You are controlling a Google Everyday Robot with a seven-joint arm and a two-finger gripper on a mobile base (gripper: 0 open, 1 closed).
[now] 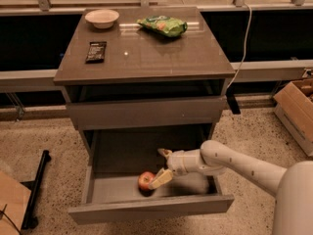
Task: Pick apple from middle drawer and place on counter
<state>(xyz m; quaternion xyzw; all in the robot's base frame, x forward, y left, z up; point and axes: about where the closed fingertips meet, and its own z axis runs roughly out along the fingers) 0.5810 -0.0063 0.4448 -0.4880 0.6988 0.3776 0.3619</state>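
The red apple point(144, 180) lies on the floor of the pulled-out middle drawer point(151, 210), left of centre near the front wall. My gripper point(159, 167) reaches in from the right, low inside the drawer, open. Its near fingertip point(160, 179) is right against the apple's right side; the far one point(164, 153) is behind and apart from it. The apple is not between the fingers. The counter point(161, 58) is the glossy dark top of the cabinet above.
On the counter stand a pale bowl point(101, 18), a green snack bag point(163, 25) and a black flat object point(96, 51). A cardboard box point(296, 106) sits on the floor at right. A black stand point(34, 190) lies on the floor at left.
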